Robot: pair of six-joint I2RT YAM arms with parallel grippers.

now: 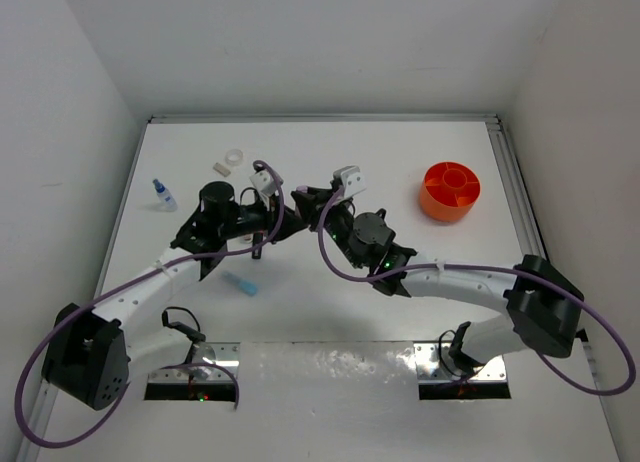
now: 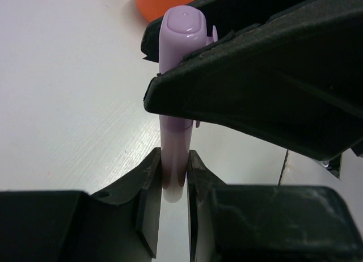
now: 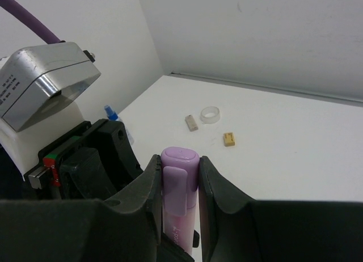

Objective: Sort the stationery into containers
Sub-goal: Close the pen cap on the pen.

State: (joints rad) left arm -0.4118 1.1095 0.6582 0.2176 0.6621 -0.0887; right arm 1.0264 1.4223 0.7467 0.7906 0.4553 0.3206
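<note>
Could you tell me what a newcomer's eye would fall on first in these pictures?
The two arms meet mid-table, where the left hand and the right hand both pinch one lilac-pink highlighter, each at its own end. The bright orange tub stands alone at the far right. A clear tape ring and a blue-capped bottle sit at the far left.

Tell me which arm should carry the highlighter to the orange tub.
Right, probably: both the right gripper and left gripper clamp the highlighter, but the orange tub sits on the right side.
</note>
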